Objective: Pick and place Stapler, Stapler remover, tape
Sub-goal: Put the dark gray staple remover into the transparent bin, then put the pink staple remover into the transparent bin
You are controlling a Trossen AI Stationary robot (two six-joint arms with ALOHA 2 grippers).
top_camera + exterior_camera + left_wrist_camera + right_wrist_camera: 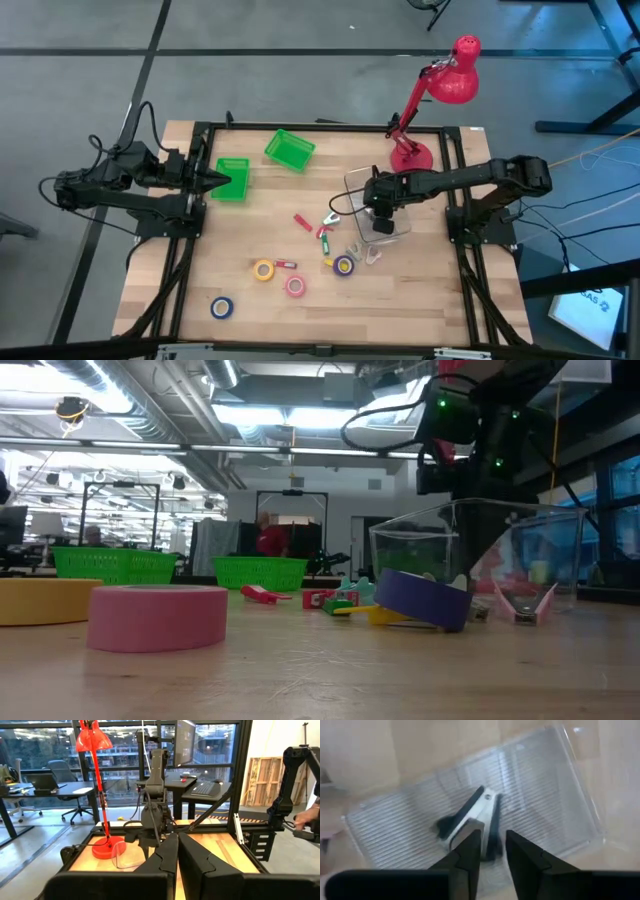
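Right arm: stretched from 3 o'clock toward table centre, right gripper (383,222) poised over clear plastic bin (402,186); fingers (468,851) narrowly parted, nothing between them. Left arm: parked at 9 o'clock, left gripper (222,179) level, pressed closed, tips just beside one green bin (233,180). Second green bin (289,149) at 11 o'clock, tilted. Stapler remover (471,820): dark grey and white, claw-shaped, lying on ribbed floor of clear plastic bin directly below right fingers; apparently free of them, though right wrist view is blurred. Same item hidden under gripper in high view. Tape: yellow roll (264,269), pink roll (295,286), blue roll (222,307) at 6 to 7 o'clock, well apart; purple-rimmed roll (343,265) near 7 o'clock side of clear plastic bin, leaning in low view. Small coloured items (324,232) scattered at centre, too small to identify; stapler not surely made out among them. Red desk lamp (441,93) at 1 o'clock, base beside bin. Low view: right arm cut off at top edge, clear bin's contents indistinct through walls. Wooden table (240,240).
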